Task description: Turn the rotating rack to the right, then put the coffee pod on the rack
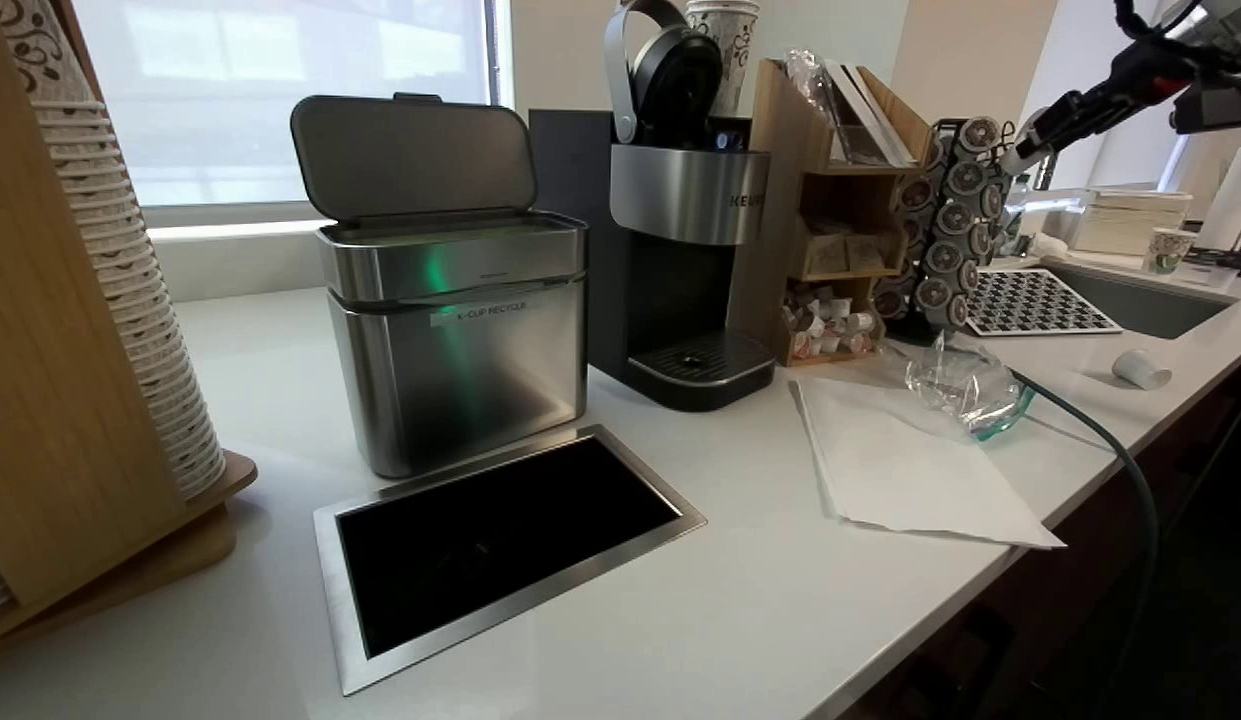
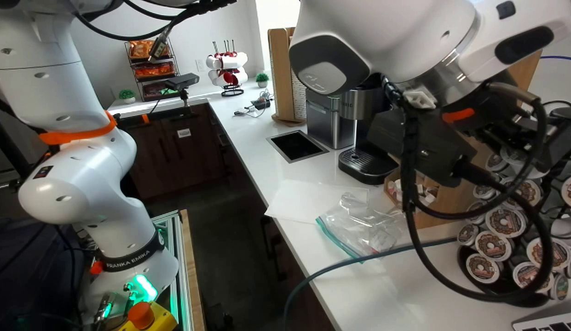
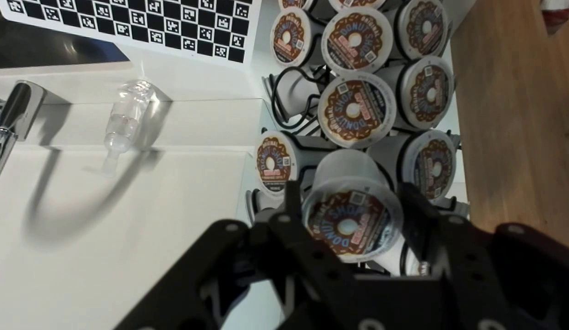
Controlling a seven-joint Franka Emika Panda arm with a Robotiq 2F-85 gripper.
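Pinching round brown-topped white plastic pod [image 3: 350,222] in black two-finger gripper [image 3: 351,201] | near tall dark wire rack [image 1: 910,328] | can't tell if turned | left, likely: put on, let go

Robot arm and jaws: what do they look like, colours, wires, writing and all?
The arm is glossy white, with smooth, rounded segments. An orange strap wraps it, and lower down a black collar reads FRANKA EMIKA in pale letters. Green light glows below that. Black cables loop outside. The jaws are black, with jointed links and round, bolt-like heads.
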